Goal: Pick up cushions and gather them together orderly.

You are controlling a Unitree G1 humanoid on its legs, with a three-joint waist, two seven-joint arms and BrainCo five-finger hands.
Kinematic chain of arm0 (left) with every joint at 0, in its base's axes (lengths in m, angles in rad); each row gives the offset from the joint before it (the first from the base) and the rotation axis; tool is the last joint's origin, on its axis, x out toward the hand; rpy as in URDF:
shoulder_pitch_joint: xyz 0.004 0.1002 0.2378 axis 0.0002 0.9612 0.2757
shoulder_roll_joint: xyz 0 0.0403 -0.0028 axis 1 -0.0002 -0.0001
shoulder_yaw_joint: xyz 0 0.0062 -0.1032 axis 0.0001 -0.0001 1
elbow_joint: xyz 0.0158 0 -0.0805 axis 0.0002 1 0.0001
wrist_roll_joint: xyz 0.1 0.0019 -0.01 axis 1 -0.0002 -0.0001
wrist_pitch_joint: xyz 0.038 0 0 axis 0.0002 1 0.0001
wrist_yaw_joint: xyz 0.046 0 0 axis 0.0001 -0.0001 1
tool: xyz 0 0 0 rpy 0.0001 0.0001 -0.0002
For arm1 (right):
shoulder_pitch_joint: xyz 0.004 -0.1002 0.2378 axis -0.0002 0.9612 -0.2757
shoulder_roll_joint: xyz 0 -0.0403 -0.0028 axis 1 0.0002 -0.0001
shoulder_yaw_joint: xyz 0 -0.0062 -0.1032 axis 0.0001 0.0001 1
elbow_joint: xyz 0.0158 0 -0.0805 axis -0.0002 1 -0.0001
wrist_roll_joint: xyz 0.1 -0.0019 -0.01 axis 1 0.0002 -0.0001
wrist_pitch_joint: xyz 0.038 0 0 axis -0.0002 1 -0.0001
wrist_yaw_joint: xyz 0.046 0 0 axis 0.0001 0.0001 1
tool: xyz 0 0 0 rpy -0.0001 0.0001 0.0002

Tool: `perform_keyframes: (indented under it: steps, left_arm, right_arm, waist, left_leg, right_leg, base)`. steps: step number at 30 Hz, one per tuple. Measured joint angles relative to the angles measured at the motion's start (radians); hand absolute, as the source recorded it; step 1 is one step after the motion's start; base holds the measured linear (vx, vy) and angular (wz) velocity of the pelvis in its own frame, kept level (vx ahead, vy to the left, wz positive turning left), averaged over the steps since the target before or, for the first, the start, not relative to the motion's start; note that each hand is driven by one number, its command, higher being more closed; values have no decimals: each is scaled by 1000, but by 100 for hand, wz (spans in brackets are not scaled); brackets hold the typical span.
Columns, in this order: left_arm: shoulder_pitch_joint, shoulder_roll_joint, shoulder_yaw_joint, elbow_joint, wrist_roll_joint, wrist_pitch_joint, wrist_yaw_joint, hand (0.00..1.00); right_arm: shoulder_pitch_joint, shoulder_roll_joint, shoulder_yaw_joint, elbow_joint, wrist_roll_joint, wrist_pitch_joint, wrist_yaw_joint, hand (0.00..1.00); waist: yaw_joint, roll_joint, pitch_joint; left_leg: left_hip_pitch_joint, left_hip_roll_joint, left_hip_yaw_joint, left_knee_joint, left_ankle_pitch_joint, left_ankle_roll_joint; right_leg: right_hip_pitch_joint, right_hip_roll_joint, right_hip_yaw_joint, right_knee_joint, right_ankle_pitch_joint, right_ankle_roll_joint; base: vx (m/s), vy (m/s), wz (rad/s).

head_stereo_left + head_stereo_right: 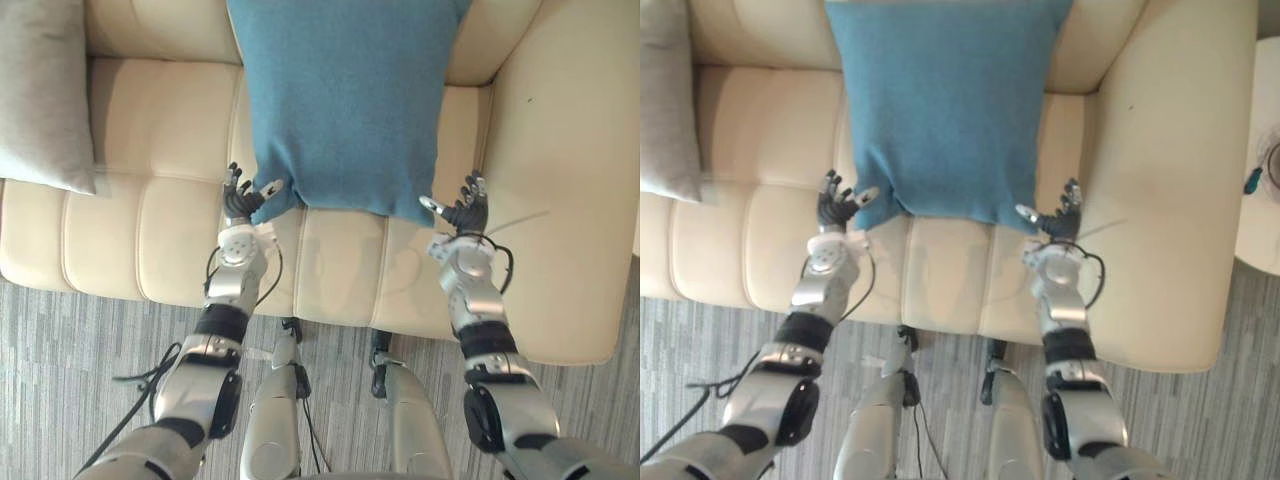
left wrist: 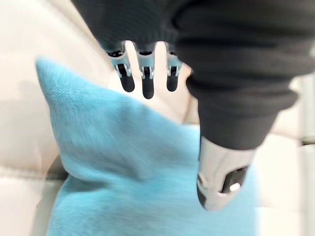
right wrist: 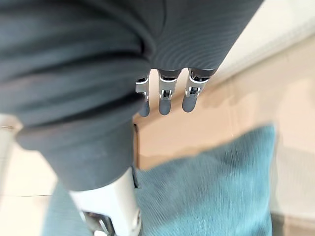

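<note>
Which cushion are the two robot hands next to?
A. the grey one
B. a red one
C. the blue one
C: the left robot hand and the right robot hand are open at the two near corners of the blue cushion, while the grey cushion lies apart at the left end of the sofa.

Overhead stereo, close wrists, shared cushion (image 1: pixel 345 100)
</note>
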Motion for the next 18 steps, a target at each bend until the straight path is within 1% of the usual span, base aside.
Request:
perform_keyframes:
  steps: [1, 2, 4, 5, 6, 8, 10, 11, 12, 14, 15, 17, 18]
  left_arm:
    - [53, -4, -8, -15, 0, 0, -14, 0]
    - [138, -15, -19, -45, 1, 0, -31, 0]
    - [264, -35, -23, -68, 0, 1, -52, 0]
    - [345, -47, -27, -68, 1, 3, -68, 0]
    - [414, -61, -27, -67, 2, 5, -84, 0]
    - [474, -74, -26, -62, 11, 11, -109, 0]
    - [565, -111, 16, 9, 54, 25, -162, 0]
    - [575, -117, 27, 30, 61, 27, -168, 0]
    - [599, -133, 54, 101, 87, 33, -188, 0]
    - [620, -149, 90, 174, 105, 44, -211, 0]
    - [623, -154, 109, 245, 126, 53, -224, 0]
    - [622, -167, 156, 330, 171, 66, -238, 0]
    - [622, -170, 166, 345, 177, 69, -239, 0]
  right_arm:
    - [66, 2, -1, -17, -4, 1, 9, 0]
    - [153, 15, -2, -33, -8, 2, 23, 0]
    - [266, 58, -12, -34, -20, 2, 48, 0]
    - [343, 87, -12, -33, -22, 2, 68, 0]
    - [405, 111, -12, -31, -22, 2, 84, 0]
    - [457, 125, -13, -22, -24, 2, 111, 0]
    - [521, 156, -26, 56, -28, 0, 151, 0]
    - [527, 160, -29, 77, -28, 1, 157, 0]
    - [539, 167, -32, 154, -30, 1, 172, 0]
    - [550, 183, -50, 243, -32, 5, 189, 0]
    - [551, 196, -69, 308, -33, 9, 196, 0]
    - [545, 204, -84, 388, -35, 15, 204, 0]
    - [545, 206, -89, 400, -35, 16, 204, 0]
  waist:
    - [-2, -6, -3]
    - [-1, -21, -16]
    - [-1, -46, -42]
    - [-1, -61, -70]
    - [-1, -68, -97]
    - [-1, -68, -115]
    - [0, -63, -169]
    - [0, -62, -178]
    - [0, -58, -204]
    - [-1, -54, -236]
    - [1, -50, -257]
    - [0, -44, -272]
    - [0, -43, -275]
  left_leg:
    - [29, -3, 0, 0, -9, 2]
    - [67, -6, 1, 0, -18, 1]
    - [121, -18, 3, 1, -42, -4]
    - [150, -20, 1, 1, -56, -9]
    - [170, -21, 1, 1, -63, -6]
    - [196, -20, 0, 1, -67, -7]
    - [242, -22, 2, 1, -75, -4]
    - [251, -22, 2, 1, -78, -6]
    - [283, -24, 2, 0, -88, -6]
    - [307, -25, 2, 0, -99, -8]
    - [326, -26, 3, 0, -102, -9]
    - [358, -28, 3, -1, -111, -13]
    - [363, -28, 3, -1, -112, -13]
  right_leg:
    - [25, -6, -2, 16, -13, 2]
    - [56, -13, -2, 26, -24, 5]
    - [106, -19, -1, 29, -47, 8]
    - [138, -22, -2, 26, -54, 10]
    - [162, -24, -4, 19, -59, 13]
    - [195, -24, -5, 2, -58, 14]
    - [258, -24, -7, -40, -51, 22]
    - [269, -24, -7, -47, -50, 23]
    - [308, -24, -9, -74, -47, 26]
    - [347, -23, -12, -103, -42, 30]
    - [377, -22, -13, -129, -35, 33]
    - [422, -18, -12, -163, -25, 35]
    - [431, -18, -12, -170, -23, 35]
  base:
    - [-20, 0, 10]
    - [-14, -5, 9]
    - [30, 0, 5]
    - [65, 9, 9]
    - [64, 7, 8]
    - [66, -8, 2]
    - [86, -4, -2]
    - [90, 5, -2]
    - [95, 9, -1]
    - [98, 10, 0]
    - [93, 11, -1]
    - [98, 12, -5]
    - [67, 13, -4]
